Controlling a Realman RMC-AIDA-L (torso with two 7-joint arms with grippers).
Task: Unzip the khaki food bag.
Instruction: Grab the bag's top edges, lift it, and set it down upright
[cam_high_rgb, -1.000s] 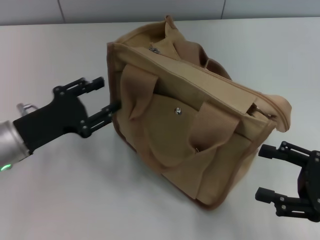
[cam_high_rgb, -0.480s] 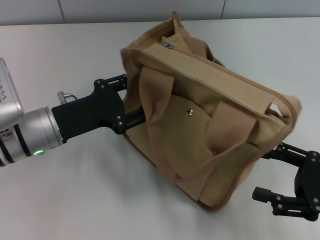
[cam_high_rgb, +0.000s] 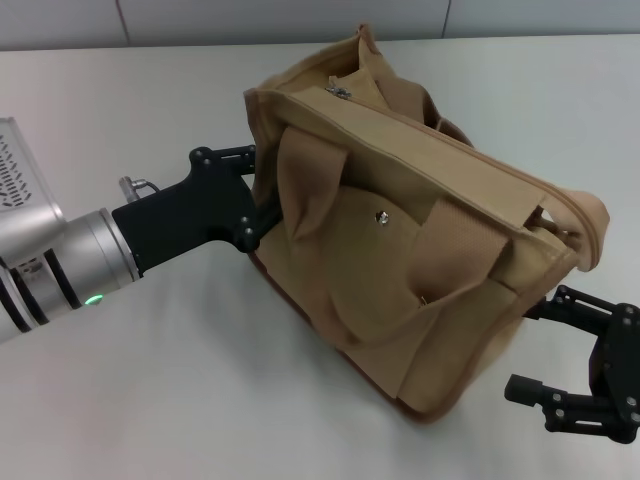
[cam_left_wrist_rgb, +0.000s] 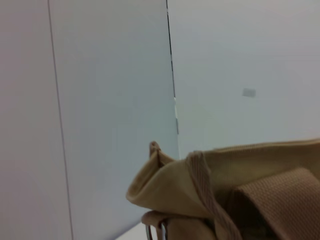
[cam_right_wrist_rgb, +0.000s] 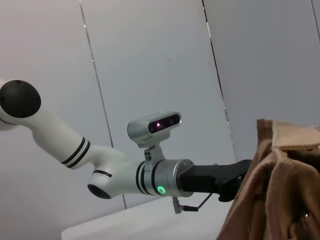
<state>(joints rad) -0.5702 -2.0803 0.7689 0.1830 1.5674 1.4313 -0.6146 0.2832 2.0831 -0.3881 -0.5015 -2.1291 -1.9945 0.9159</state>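
The khaki food bag (cam_high_rgb: 400, 250) sits tilted on the white table, front pocket and silver snap (cam_high_rgb: 380, 215) facing me. Its silver zipper pull (cam_high_rgb: 337, 90) lies at the far left end of the top. My left gripper (cam_high_rgb: 250, 195) is closing at the bag's left end, one finger above and one below that corner, with the tips hidden by fabric. In the left wrist view only the bag's end (cam_left_wrist_rgb: 200, 185) shows, very close. Down at the bag's right lower corner, my right gripper (cam_high_rgb: 532, 345) is open and holds nothing. The right wrist view has the bag (cam_right_wrist_rgb: 280, 185) and the left arm (cam_right_wrist_rgb: 165, 180).
The white table (cam_high_rgb: 150, 400) stretches around the bag, with a grey wall (cam_high_rgb: 250, 20) along its far edge. The two brown handles (cam_high_rgb: 310, 185) hang down over the bag's front.
My left gripper has pushed right into the bag's left end, and the bag has slid right and tipped up. The right gripper has barely moved.
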